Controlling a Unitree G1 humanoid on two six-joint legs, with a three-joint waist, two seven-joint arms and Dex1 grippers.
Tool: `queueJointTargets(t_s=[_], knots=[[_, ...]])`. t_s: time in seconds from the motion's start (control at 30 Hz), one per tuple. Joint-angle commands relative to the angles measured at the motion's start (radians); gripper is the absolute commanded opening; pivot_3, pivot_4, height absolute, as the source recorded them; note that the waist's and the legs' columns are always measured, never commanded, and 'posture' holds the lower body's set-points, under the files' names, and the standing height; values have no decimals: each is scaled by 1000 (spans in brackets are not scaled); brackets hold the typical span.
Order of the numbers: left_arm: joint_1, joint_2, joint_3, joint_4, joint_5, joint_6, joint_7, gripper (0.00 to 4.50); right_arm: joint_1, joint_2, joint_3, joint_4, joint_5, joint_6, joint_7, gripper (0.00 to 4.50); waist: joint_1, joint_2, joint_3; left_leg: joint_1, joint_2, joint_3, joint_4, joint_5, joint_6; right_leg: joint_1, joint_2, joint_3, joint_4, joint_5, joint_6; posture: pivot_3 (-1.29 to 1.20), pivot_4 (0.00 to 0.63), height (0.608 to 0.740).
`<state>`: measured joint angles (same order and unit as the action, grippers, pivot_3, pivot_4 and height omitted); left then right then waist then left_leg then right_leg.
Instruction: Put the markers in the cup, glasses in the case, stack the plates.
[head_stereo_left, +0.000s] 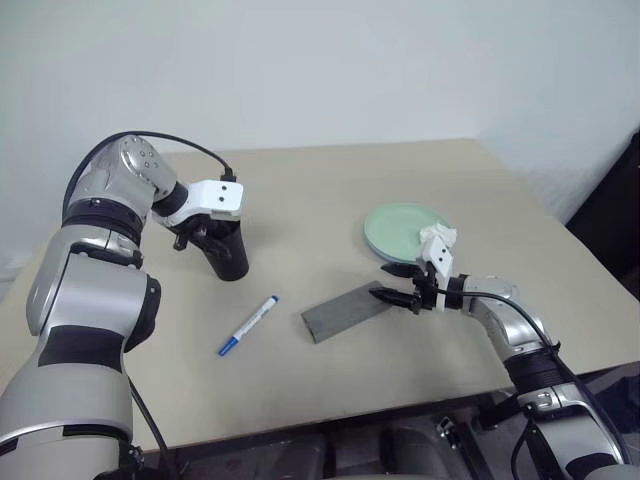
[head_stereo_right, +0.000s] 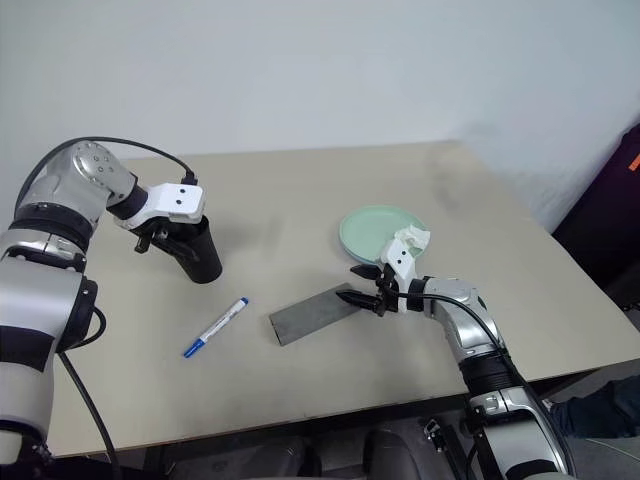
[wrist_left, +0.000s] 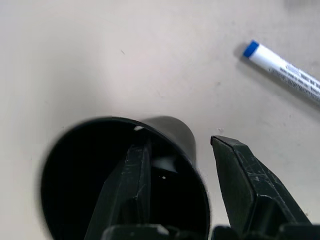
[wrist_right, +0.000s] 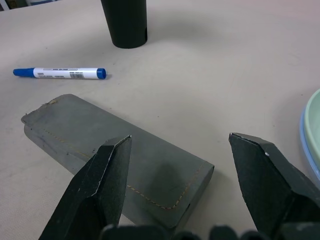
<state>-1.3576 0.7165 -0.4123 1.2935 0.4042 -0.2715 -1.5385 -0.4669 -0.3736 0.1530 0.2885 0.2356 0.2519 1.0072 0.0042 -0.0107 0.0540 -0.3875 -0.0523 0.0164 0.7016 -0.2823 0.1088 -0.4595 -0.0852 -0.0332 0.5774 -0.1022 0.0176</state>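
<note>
The cup (head_stereo_left: 230, 252) stands upright under your left gripper (wrist_left: 192, 165), whose parted fingers straddle its rim, one inside, one outside, gripping nothing. Lift straight up so you don't tip it. Your right gripper (wrist_right: 180, 165) hangs wide open and empty at the closed case (head_stereo_left: 345, 310). I count one marker (head_stereo_left: 248, 325) on the table, one cup, one case, two stacked plates (head_stereo_left: 400, 228).
</note>
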Motion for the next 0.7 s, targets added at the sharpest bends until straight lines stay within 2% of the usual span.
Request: queueJointTargets(t_s=[0.03,0.27,0.47,0.57,0.7], knots=[[-78,7,62,-15,-49,20,-19,1938,-21,-8,-23,-31,15,-7,4,3386,0,0,0,0,0,0,0,0,0,0,0,0,0,0,0,0,0,740],[-134,13,197,-18,-144,142,44,1938,-28,-9,-23,-23,14,-12,8,3386,-6,0,0,0,0,0,1,0,0,0,0,0,1,0,1,0,0,740],[-90,56,302,-127,-258,307,-40,1938,-38,-18,-28,-4,11,-19,16,3386,-6,0,0,1,0,1,2,0,0,0,0,1,4,0,1,0,0,740],[35,104,298,-303,-331,410,-75,2526,-42,-19,-23,8,8,-22,24,3386,-9,1,0,4,-1,3,2,-1,-1,0,0,5,8,0,1,0,0,740],[231,165,328,-588,-395,573,-75,3850,-48,-16,-16,19,4,-26,33,3386,-22,0,0,8,0,4,2,-1,-2,1,1,8,12,-1,1,0,0,740]])
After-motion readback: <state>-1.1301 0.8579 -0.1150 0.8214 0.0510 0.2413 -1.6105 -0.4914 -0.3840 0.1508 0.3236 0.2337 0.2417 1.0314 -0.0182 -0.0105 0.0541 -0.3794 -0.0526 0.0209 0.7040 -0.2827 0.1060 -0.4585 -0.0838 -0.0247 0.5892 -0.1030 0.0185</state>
